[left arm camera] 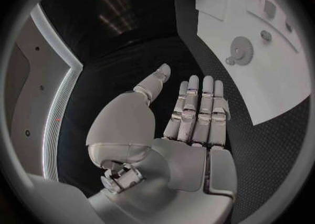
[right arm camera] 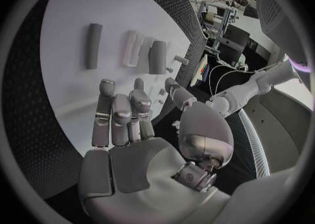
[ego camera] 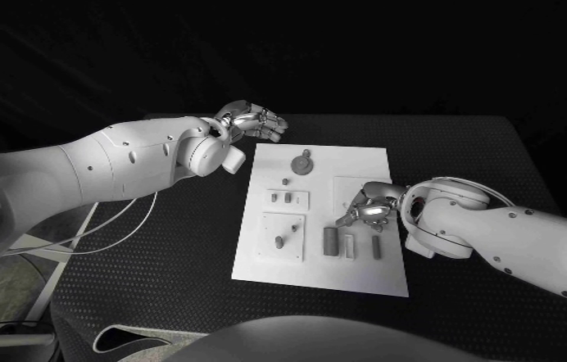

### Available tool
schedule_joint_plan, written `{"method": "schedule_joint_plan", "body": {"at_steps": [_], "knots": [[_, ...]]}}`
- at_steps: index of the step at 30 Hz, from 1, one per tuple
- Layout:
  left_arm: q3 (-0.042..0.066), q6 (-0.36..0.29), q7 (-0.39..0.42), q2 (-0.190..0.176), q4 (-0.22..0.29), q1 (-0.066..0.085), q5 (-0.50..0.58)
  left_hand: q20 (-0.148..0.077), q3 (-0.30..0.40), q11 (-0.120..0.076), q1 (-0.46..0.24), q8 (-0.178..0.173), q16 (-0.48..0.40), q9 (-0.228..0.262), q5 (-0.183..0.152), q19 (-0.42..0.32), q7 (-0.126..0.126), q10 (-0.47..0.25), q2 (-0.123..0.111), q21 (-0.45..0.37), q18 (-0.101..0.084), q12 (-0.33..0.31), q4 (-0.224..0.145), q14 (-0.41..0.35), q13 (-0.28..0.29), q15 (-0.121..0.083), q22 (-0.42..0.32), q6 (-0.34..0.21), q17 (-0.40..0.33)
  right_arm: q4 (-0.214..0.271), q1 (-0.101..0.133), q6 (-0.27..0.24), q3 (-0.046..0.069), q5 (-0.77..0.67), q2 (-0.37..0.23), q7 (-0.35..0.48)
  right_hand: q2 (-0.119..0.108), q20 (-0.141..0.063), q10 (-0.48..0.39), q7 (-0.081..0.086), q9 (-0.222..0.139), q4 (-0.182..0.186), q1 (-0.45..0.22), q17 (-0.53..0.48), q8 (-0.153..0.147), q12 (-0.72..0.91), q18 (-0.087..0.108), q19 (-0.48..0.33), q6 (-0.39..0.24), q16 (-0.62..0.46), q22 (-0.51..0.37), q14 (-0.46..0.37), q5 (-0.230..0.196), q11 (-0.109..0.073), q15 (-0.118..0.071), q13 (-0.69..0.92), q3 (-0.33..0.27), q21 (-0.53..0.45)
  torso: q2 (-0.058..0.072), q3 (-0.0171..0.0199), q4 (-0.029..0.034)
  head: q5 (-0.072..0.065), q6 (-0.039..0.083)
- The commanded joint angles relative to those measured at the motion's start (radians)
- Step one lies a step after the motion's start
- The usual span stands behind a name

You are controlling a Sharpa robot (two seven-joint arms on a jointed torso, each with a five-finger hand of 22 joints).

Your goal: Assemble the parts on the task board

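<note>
Reaching step, nothing grasped yet. Right hand (ego camera: pixel 371 206) over the middle of the task board (ego camera: pixel 355 159), fingers partly curled, just above the row of grey bars (ego camera: pixel 352 243) near the front edge. Left hand (ego camera: pixel 251 121) off the board's far left corner, fingers loosely curled, empty. Round gear (ego camera: pixel 302 163) lying at the far end. Next, probably: lower onto one bar and pinch it cleanly.

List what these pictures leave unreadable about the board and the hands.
- Head view: the right hand covers part of the task board; whatever lies beneath is hidden.
- Head view: the small pegs are too tiny to identify.
- Left wrist view: the gear is warped near the rim.
</note>
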Motion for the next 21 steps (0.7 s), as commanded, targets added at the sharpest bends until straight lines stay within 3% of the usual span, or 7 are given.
{"method": "schedule_joint_plan", "body": {"at_steps": [1, 7, 11, 21], "knots": [[0.001, 0.013, 0.007, 0.003, 0.001, 0.001, -0.001, -0.002, -0.003, 0.003, -0.008, 0.006, -0.003, -0.002, -0.001, -0.005, 0.0, -0.007, 0.0, 0.006, -0.007, -0.003, 0.001, -0.002, -0.001, 0.003, -0.001, -0.01, 0.002, 0.011, -0.001, -0.018, 0.0, -0.011, 0.007, -0.001, -0.008, 0.001, 0.0, 0.007, -0.002, 0.001, 0.005, -0.002, -0.005, -0.003, 0.006, 0.008, -0.011, 0.006, 0.014, 0.001, 0.002, 0.005, 0.006, -0.001, -0.004, 0.003, 0.0, 0.0006, -0.0014, 0.0, 0.002], [0.0, 0.014, 0.006, 0.003, 0.001, 0.001, -0.001, -0.002, -0.004, 0.003, -0.008, 0.006, -0.004, -0.002, -0.001, -0.005, 0.0, -0.007, 0.0, 0.006, -0.007, -0.003, 0.001, -0.002, -0.001, 0.003, -0.001, -0.01, 0.002, 0.019, -0.001, -0.003, 0.0, -0.009, 0.025, -0.046, -0.048, 0.002, 0.001, 0.006, -0.002, 0.068, -0.033, -0.008, -0.006, -0.002, 0.006, 0.013, -0.006, 0.009, 0.011, 0.002, 0.003, 0.004, 0.006, 0.0, 0.009, -0.001, 0.0, 0.0002, -0.0004, -0.002, 0.003], [0.0, 0.016, 0.004, 0.004, 0.002, 0.001, -0.001, -0.002, -0.004, 0.003, -0.009, 0.006, -0.004, -0.002, -0.001, -0.005, 0.0, -0.007, 0.0, 0.006, -0.007, -0.003, 0.002, -0.002, -0.001, 0.003, -0.001, -0.01, 0.002, 0.011, -0.001, 0.039, -0.003, -0.014, 0.04, -0.078, -0.064, -0.001, 0.008, 0.002, 0.0, 0.11, -0.054, -0.01, -0.001, 0.009, 0.006, 0.016, 0.007, 0.013, 0.012, 0.003, 0.003, 0.0, 0.002, 0.008, 0.02, -0.001, 0.001, -0.0013, 0.0006, -0.004, 0.002], [0.0, 0.018, 0.002, 0.001, 0.004, 0.001, -0.001, -0.001, -0.005, 0.003, -0.011, 0.006, -0.004, -0.002, -0.001, -0.006, 0.0, -0.007, 0.0, 0.006, -0.007, -0.003, 0.002, -0.002, -0.002, 0.003, -0.001, -0.01, 0.003, -0.012, -0.015, 0.079, -0.007, -0.103, 0.067, -0.114, -0.084, -0.009, 0.042, -0.01, 0.007, 0.168, -0.078, 0.007, 0.011, 0.077, 0.006, 0.027, 0.037, 0.03, 0.015, 0.022, 0.003, -0.011, -0.009, 0.061, 0.034, 0.006, 0.001, -0.0026, 0.0026, -0.005, 0.0]]}}
